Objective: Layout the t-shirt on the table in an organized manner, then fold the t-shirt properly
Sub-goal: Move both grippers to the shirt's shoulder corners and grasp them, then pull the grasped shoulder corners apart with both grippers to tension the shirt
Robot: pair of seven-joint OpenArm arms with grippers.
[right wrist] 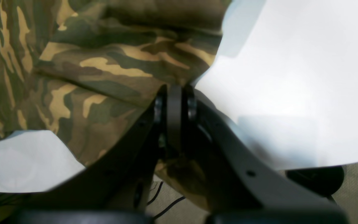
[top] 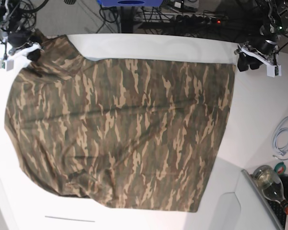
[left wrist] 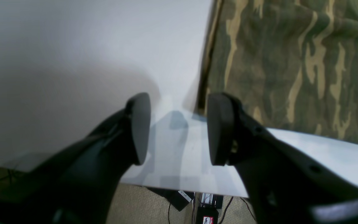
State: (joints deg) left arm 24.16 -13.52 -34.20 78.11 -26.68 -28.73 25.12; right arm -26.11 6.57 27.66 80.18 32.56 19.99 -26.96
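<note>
Two end effectors sit at the far corners of the camouflage t-shirt (top: 120, 129), which lies spread on the white tabletop (top: 259, 120). The right end effector (right wrist: 174, 102) is clamped on a shirt corner; the left end effector (left wrist: 177, 127) stands apart, cloth just beside it. No writing is legible.

My left gripper (left wrist: 179, 129) hovers low over the surface (left wrist: 73, 62) with its fingers (left wrist: 140, 127) spread apart, nothing between them. My right gripper (right wrist: 174, 115) is pinched closed on a fold of the t-shirt (right wrist: 104, 77), at the far corner.
</note>
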